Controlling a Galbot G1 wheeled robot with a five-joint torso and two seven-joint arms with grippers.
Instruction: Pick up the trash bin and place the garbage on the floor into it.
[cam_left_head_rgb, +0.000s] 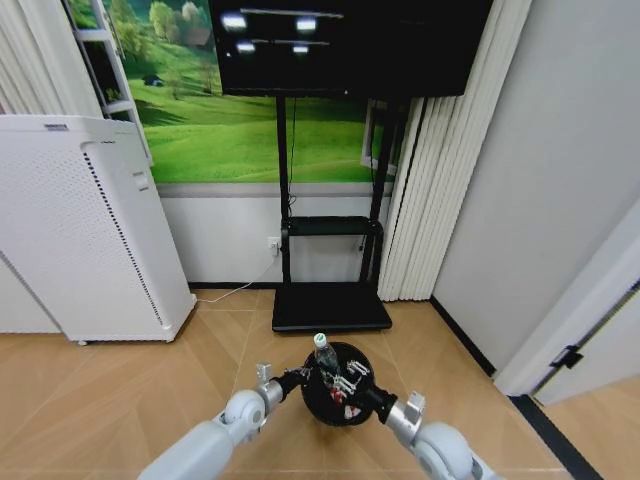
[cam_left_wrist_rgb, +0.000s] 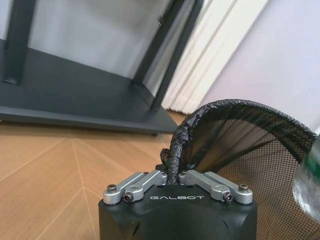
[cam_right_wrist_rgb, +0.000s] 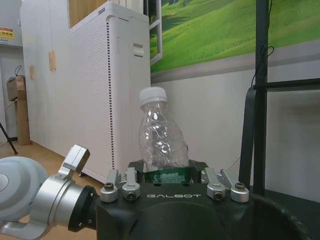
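While the trash bin (cam_left_head_rgb: 337, 385) sits low in front of the robot over the floor (cam_left_head_rgb: 120, 390), bare parquet spreads wide to the robot's left as far as a white appliance (cam_left_head_rgb: 85, 230); ahead, the black base of a screen stand (cam_left_head_rgb: 331, 306) lies close, and a grey wall (cam_left_head_rgb: 540, 200) with a dark border strip closes in on the right. The left pincer (cam_left_wrist_rgb: 172, 175) is clenched on the bin's bag-wrapped rim, its fingers pinched together there. The right pincer (cam_right_wrist_rgb: 172, 172) is opening around a clear bottle (cam_right_wrist_rgb: 161, 135) with a white cap and green label, upright just above the bin's open mouth. Red-and-white litter (cam_left_head_rgb: 347, 398) lies inside the bin.
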